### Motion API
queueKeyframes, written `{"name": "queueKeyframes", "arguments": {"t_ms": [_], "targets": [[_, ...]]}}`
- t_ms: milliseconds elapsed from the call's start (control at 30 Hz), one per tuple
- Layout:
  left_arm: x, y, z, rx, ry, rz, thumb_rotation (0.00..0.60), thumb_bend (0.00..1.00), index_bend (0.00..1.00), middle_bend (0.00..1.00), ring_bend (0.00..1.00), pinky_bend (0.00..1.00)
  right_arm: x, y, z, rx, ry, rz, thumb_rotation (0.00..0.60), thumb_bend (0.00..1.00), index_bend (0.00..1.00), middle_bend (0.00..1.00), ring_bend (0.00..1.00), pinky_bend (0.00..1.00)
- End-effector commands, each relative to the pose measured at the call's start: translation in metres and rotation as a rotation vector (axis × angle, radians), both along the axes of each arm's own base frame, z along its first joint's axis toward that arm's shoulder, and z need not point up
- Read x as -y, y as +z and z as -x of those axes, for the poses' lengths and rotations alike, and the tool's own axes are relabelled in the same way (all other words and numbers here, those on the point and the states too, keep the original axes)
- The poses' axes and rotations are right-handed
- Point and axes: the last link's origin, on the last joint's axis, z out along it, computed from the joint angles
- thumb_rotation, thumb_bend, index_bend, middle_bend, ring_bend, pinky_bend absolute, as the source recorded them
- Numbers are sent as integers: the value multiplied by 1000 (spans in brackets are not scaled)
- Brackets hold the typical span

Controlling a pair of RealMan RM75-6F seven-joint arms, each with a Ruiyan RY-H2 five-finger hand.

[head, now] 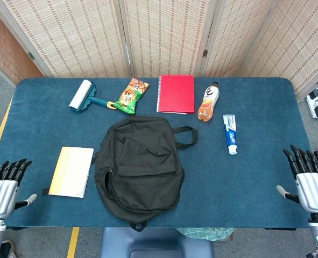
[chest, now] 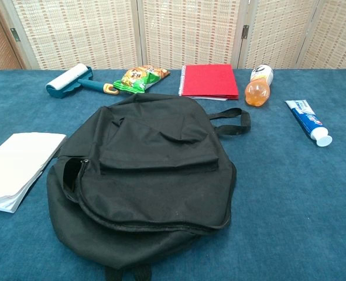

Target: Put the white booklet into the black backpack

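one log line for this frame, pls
phase: pre-grasp | left hand: open, idle | right hand: open, idle | booklet: on table, left of backpack | backpack: flat, partly unzipped

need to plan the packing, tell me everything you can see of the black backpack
The black backpack lies flat on the blue table, front face up, grab handle toward the near side. It looks like soft, slack fabric, with a front pocket flap and a curved zip. The zip gapes at its left side. The white booklet lies just left of it; no hand touches it.
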Motion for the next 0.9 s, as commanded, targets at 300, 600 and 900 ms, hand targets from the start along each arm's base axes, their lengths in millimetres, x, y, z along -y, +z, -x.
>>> {"name": "queueKeyframes", "arguments": {"t_ms": [300, 600, 900], "targets": [[-2, -5, 1, 2, -17, 16, 600, 51, 197, 181, 177, 127, 0, 2, 0, 0, 4, 7, 600, 0, 0, 52, 16, 0], [-9, -9, 2, 17, -65, 32, 600, 59, 220, 202, 199, 154, 3, 10, -3, 1, 18, 15, 600, 0, 0, 51, 16, 0], [-37, -25, 4, 18, -151, 101, 600, 100, 246, 226, 223, 172, 4, 9, -8, 7, 41, -8, 600, 0, 0, 51, 16, 0]]}}
